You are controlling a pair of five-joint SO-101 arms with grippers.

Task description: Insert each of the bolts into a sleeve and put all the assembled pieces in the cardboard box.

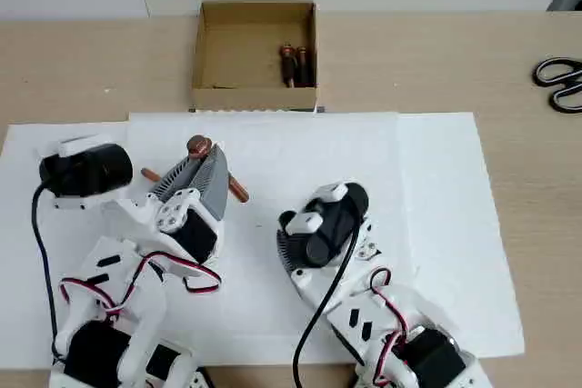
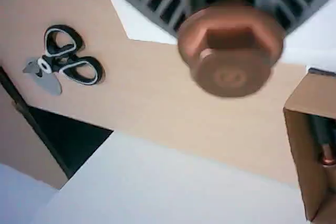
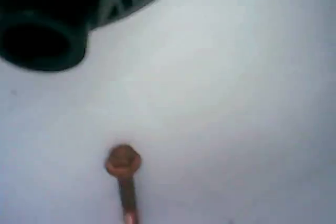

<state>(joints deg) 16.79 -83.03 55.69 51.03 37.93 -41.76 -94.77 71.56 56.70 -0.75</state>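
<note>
- Left claw [image 1: 204, 159] is clenched on a bolt [image 2: 229, 51]. It pinches the shank so that the flanged hex head juts past the fingertips, clear of the white sheet [image 1: 436, 224]. The bolt seems to be raised for mating.
- Right claw [image 1: 285, 224] grasps a dark sleeve [image 3: 39, 40]. The sleeve's open bore is exposed beside the ribbed finger, apparently to receive a shank.
- The 2 claws sit near each other but apart, and the held bolt's head points toward the cardboard box [image 1: 207, 52].
- A loose bolt [image 3: 124, 162] lies flat on the sheet, passing beneath the left claw. Its head end is near the right claw and does not touch it.
- Beyond the sheet, the box holds 2 assembled pieces [image 1: 296, 65] by its right wall, so 2 bolts look left to pair.
</note>
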